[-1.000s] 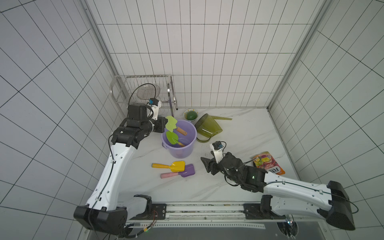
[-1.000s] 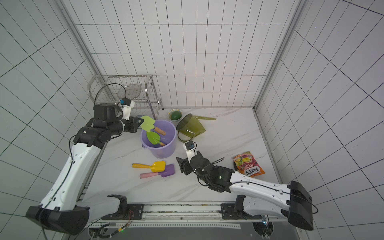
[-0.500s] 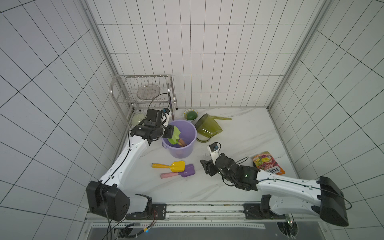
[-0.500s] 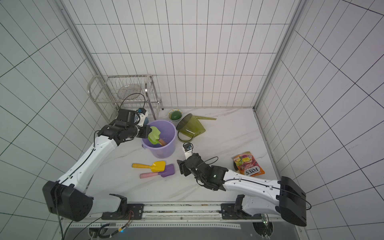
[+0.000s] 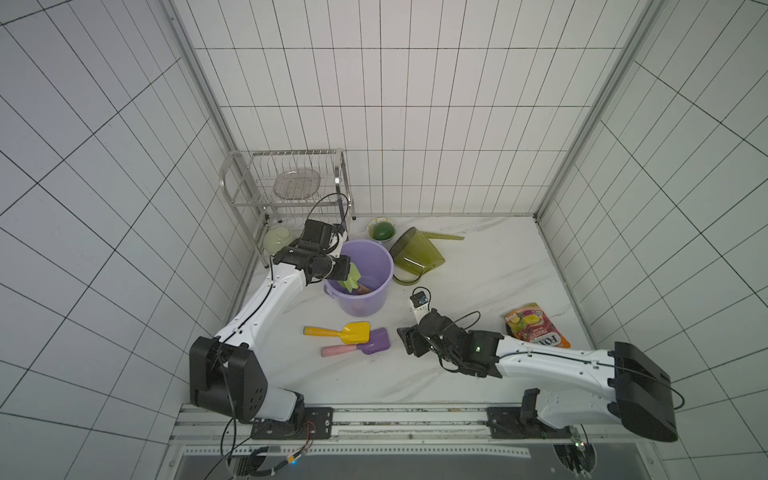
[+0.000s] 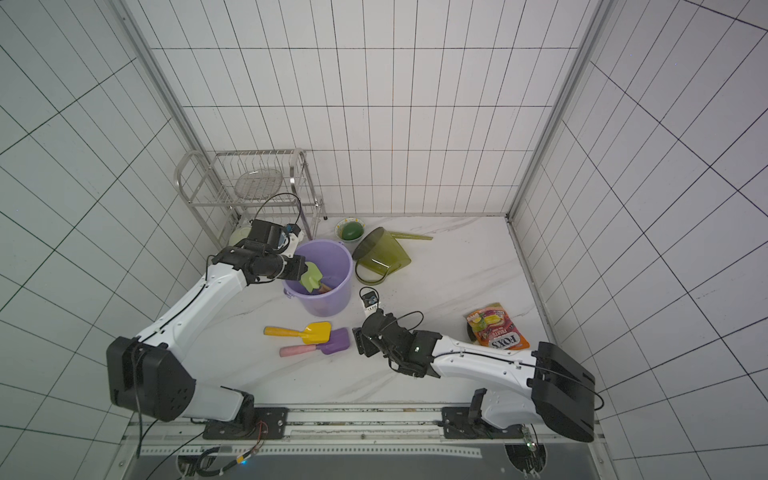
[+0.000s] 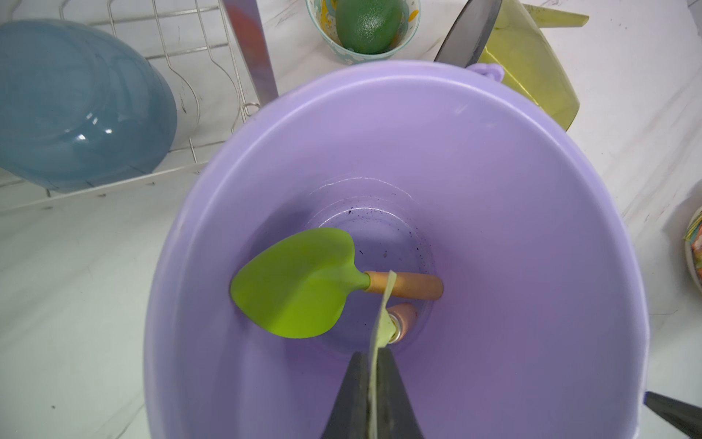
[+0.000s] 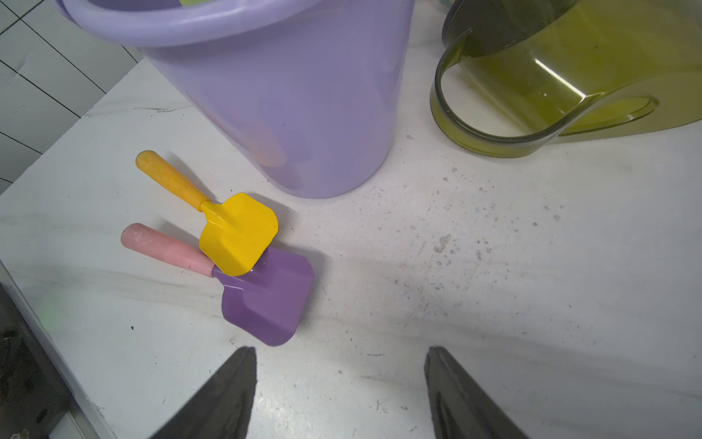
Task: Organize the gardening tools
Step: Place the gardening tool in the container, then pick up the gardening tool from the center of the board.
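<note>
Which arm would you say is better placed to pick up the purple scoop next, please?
Right, probably: the right fingers are open and face the purple scoop just ahead, while the left fingers are over the purple bucket, closed on the pale-green spade.

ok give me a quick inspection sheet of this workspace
surface: white marbled tabletop, gritty specks
job's things: bright-green trowel and pale-green wooden-handled spade inside lilac plastic bucket; yellow metal scoop overlapping purple pink-handled scoop on the table; olive translucent watering can beside bucket
clutter: orange snack packet; patterned bowl holding green fruit; wire rack
grippers: left gripper shut on the spade's blade; right gripper open, empty
cables: black loops at both wrists
surroundings: white tiled walls
</note>
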Motion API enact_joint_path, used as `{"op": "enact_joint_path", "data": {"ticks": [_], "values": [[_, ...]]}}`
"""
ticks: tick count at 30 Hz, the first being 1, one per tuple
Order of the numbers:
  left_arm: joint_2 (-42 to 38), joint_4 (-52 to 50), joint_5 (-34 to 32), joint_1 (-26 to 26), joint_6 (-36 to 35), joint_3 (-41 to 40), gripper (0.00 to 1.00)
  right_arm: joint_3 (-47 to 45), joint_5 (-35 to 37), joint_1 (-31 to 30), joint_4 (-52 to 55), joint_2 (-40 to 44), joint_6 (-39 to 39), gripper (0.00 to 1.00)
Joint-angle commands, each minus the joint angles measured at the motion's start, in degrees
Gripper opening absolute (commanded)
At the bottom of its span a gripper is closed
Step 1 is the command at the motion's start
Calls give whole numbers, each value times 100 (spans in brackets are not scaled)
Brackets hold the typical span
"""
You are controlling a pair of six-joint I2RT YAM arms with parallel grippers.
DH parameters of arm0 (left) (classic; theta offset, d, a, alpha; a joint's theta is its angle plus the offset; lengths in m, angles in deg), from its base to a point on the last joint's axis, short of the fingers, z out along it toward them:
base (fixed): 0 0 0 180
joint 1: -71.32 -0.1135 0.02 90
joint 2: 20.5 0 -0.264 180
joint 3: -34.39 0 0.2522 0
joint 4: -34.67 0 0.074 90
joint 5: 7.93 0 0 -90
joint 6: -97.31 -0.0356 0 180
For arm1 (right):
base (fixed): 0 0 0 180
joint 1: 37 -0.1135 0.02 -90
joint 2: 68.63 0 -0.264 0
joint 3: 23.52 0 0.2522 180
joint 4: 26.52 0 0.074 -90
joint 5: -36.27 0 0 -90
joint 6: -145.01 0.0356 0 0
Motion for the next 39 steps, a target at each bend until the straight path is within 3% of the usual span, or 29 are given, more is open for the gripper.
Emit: {"op": "enact_joint_path", "data": {"ticks": [1,6,22,39], "values": [[89,49,-48,-11,-56,-41,21,134,-312,32,40,-188,235,74],[4,53,-107,-59,-56,-45,31,143,-735,53,-97,-526,485,74],[-774,72,-669,-178,-321,-74,43,-97,-3018,874,-1883,-1849,1683,65],[-1137,210,-958,-183,-399,-205,51,168,-3339,963,-2223,-2637,1824,39]]}}
